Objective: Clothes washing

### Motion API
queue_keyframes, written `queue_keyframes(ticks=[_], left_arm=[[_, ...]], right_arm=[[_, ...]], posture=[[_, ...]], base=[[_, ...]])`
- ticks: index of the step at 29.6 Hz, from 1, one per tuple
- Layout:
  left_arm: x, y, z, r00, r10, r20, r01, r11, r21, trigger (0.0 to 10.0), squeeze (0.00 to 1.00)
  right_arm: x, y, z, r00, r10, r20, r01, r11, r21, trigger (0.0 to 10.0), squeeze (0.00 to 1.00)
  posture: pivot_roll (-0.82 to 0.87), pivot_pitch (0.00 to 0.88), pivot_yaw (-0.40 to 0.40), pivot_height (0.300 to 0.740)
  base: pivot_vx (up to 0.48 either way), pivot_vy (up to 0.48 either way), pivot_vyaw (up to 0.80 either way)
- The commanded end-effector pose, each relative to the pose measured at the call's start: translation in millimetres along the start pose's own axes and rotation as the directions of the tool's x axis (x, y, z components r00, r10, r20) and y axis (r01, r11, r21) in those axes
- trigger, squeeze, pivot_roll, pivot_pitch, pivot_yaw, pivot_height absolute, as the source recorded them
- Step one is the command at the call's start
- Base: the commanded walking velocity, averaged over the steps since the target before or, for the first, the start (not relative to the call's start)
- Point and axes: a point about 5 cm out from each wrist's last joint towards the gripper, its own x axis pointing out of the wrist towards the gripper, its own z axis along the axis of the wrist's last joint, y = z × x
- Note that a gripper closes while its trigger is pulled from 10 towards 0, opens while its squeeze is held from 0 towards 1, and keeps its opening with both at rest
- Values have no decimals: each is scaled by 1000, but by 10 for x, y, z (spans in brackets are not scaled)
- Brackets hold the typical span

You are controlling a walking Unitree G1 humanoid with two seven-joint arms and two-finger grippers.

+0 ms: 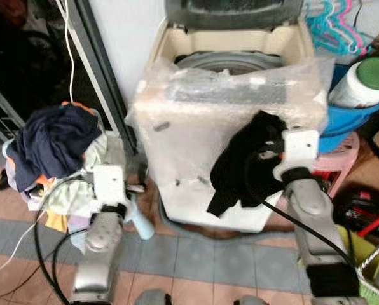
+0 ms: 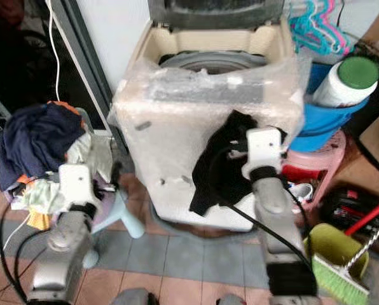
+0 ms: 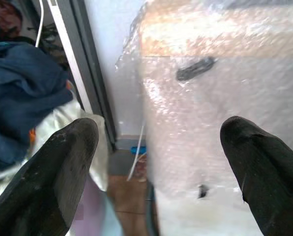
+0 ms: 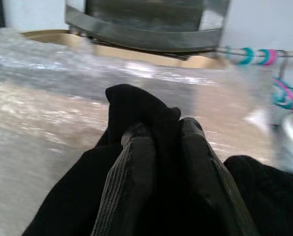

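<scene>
Both arms reach forward: right claw (image 4: 159, 162) pinches black garment (image 1: 243, 162) (left claw (image 3: 151, 167) spread).

Bright, even daylight; slight overall blur, wrist views softest.

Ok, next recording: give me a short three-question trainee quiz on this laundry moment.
1. True or false: the right hand is shut on a black garment in front of the washing machine.
2. Multiple choice: the left hand is (A) shut on a blue shirt, (B) open with nothing between its fingers, (C) resting inside the drum.
3. Fill in: the washing machine's lid stands ____, and the pile of clothes lies on the robot's ____ side.

Key:
1. True; the garment hangs from the pinched fingers.
2. B.
3. open; left.
</scene>
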Motion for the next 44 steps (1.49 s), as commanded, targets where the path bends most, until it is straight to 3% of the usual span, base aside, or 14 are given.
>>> queue_keyframes(ticks=[1,12,23,30,35,37,38,39,43,44], left_arm=[[-17,159,56,998,60,12,-60,998,2,10000,0],[26,192,165,997,74,32,-73,997,-17,10000,0],[96,137,204,997,69,42,-67,997,-40,10000,0],[132,101,207,997,58,44,-56,997,-43,10000,0],[156,22,235,998,42,56,-39,998,-58,10000,0],[162,18,237,997,42,57,-38,997,-62,10000,0],[177,22,219,998,43,55,-40,997,-63,10000,0],[177,22,219,998,43,55,-40,997,-63,10000,0],[260,-44,219,998,44,51,-40,996,-81,10000,0],[273,-60,232,998,41,55,-37,996,-84,10000,0]], right_arm=[[29,109,153,997,47,61,-48,999,20,10000,0],[112,235,459,967,194,166,-188,981,-50,10000,0],[164,373,620,937,283,204,-287,958,-10,10000,0],[391,324,810,927,276,254,-279,960,-26,10000,0],[832,134,1315,906,198,374,-194,980,-49,10000,0],[934,97,1503,891,178,419,-168,984,-60,10000,0],[1059,34,1784,867,141,479,-126,990,-65,10000,0],[1059,34,1784,867,141,479,-126,990,-65,10000,0],[1209,-202,2279,818,43,573,-22,999,-44,10000,0],[1219,-226,2310,815,36,578,-16,999,-39,10000,0]], posture=[[10,29,86,740],[-3,71,86,740],[-18,65,83,740],[-25,62,78,740],[-17,50,60,740],[-19,47,58,740],[-32,36,58,740],[-32,36,58,740],[-40,1,56,740],[-40,1,56,740]], base=[[0,0,0],[0,0,152],[145,0,635],[309,0,0],[480,0,0],[480,0,0],[480,0,0],[480,0,0],[330,0,0],[0,0,0]])
